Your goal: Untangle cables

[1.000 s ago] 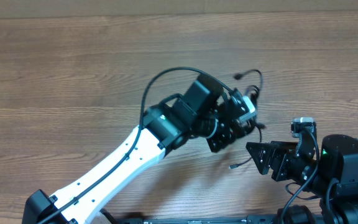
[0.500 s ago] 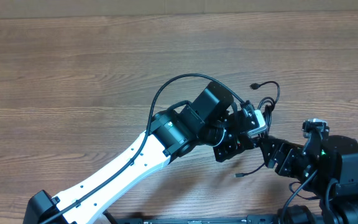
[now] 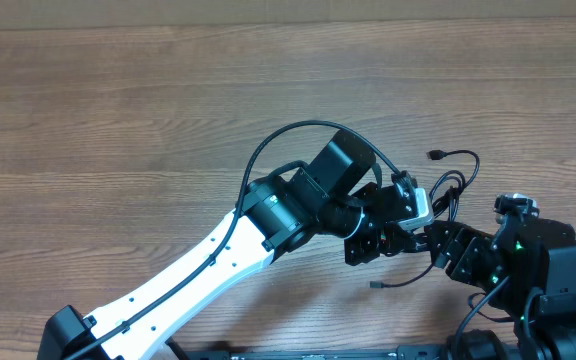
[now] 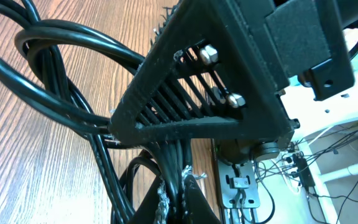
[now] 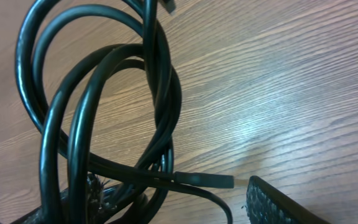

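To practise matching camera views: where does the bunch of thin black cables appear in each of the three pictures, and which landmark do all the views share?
Overhead: cables right of centre, at mid-height.
Left wrist: cables running from the upper left down to bottom centre.
Right wrist: cables looped over the left half.
Shared landmark: the wood-grain table, under the cables in every view.

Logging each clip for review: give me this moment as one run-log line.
left gripper: shut on cables | right gripper: open beside the bunch | cables: looped together, tangled | surface: wooden table
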Controlling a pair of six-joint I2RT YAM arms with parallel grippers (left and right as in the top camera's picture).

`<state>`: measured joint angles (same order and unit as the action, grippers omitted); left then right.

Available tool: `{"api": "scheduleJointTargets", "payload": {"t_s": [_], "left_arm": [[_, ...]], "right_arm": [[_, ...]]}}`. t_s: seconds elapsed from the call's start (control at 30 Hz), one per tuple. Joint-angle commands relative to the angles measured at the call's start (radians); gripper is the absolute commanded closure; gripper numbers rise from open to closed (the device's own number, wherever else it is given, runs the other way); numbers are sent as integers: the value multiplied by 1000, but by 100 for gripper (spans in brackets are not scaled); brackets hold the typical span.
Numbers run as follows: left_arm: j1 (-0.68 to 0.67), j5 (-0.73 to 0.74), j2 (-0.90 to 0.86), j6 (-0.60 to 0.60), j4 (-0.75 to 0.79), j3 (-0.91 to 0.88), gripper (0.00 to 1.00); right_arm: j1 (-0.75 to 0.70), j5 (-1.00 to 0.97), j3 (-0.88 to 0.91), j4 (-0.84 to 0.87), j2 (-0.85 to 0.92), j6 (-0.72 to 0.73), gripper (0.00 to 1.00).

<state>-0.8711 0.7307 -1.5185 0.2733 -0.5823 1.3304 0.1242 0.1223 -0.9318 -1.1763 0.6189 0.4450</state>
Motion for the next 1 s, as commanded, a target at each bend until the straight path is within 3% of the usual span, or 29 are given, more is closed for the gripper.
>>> {"api": "scheduleJointTargets", "payload": {"t_s": [0.0,0.27,0.97], "left_arm": [[2,28,21,33,24,27,96],[3,29,31,15,98,27,96],[100,76,169,19,102,27,96]], "right_arm": [[-2,-76,-18,-16,-6,5,28],[-2,-148,-18,-50,-6,42,29],[-2,-167,-18,-55,-6,56,36]]}}
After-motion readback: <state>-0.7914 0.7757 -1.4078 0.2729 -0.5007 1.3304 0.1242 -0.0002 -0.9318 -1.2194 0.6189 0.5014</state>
